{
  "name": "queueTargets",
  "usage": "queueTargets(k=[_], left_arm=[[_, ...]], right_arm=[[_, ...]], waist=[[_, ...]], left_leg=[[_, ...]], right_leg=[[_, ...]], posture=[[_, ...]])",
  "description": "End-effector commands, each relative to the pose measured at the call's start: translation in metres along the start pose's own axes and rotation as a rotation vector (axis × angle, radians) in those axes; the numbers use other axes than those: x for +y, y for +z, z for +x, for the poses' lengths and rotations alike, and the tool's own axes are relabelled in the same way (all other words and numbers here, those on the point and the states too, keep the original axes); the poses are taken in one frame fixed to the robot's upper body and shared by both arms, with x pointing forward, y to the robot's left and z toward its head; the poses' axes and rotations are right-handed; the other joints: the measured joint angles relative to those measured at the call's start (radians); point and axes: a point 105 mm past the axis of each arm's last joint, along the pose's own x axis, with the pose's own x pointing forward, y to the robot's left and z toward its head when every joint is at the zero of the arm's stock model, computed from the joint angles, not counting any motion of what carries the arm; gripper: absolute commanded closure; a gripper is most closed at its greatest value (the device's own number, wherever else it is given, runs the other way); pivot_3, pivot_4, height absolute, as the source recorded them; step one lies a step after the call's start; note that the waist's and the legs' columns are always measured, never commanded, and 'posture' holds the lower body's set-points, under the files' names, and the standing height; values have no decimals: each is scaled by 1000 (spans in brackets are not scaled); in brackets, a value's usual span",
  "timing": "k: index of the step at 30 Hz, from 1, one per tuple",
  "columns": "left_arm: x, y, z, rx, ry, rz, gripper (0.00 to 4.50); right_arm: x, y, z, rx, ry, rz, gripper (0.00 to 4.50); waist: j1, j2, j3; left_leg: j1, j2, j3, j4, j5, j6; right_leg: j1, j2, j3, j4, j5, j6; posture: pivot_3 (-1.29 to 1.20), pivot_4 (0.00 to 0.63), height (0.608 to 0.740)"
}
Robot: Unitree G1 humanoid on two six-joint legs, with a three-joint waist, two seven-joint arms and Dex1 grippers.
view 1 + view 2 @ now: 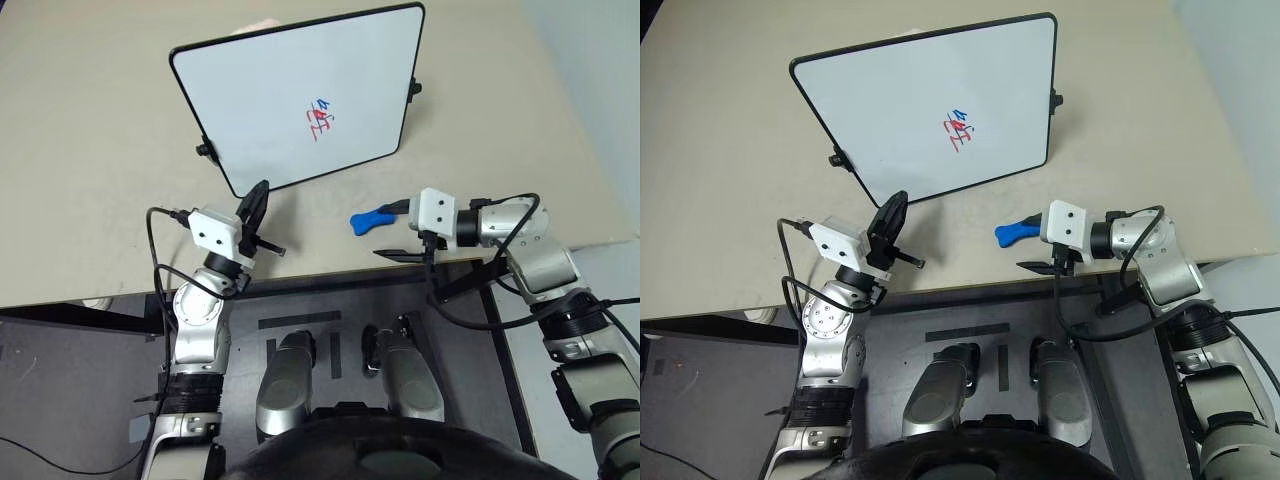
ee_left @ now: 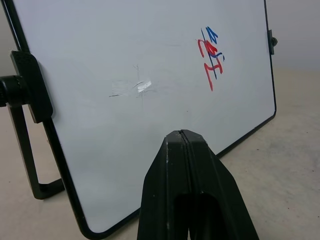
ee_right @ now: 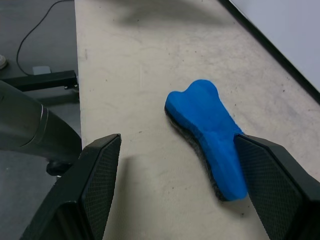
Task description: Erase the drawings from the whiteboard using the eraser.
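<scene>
We have our right gripper spread wide around the eraser, one finger touching its near end and the other standing apart over bare table — a stance that reads to us as lining up a pinch, not yet a hold, since the eraser lies flat on the tabletop. In the head views it sits just right of centre, a little below the whiteboard and near the table's front edge, so our right arm comes in from the lower right, its gripper angled down towards it. The eraser is a bright blue bone-shaped block, waisted in the middle with a flared far end, and a dark grey felt layer shows along its underside against the table. Our left gripper has its fingers pressed together, holding nothing, and points up at the board's lower left corner — we judge it is parked there out of the way. The board leans back on a black stand in the upper middle of the frame, face towards us, and the drawings, a small red and blue cluster, sit right of its centre, unerased.
</scene>
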Motion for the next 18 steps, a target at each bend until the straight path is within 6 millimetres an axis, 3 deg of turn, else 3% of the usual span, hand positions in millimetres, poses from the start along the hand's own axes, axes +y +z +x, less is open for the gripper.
queueTargets(k=[1,17,18], left_arm=[[-4,9,5,-44,-9,6,4500],[-4,10,4,-49,4,7,4500],[-4,10,4,-49,4,7,4500]], right_arm=[[-8,6,0,-3,1,-36,696],[-11,3,7,18,42,-26,696],[-11,3,8,19,42,-26,1077]], waist=[[0,0,0],[0,0,0],[0,0,0]], left_leg=[[0,0,0,0,0,0],[0,0,0,0,0,0],[0,0,0,0,0,0]], right_leg=[[0,0,0,0,0,0],[0,0,0,0,5,-8],[0,0,0,0,5,-8]], posture=[[0,150,740],[0,150,740],[0,150,740]])
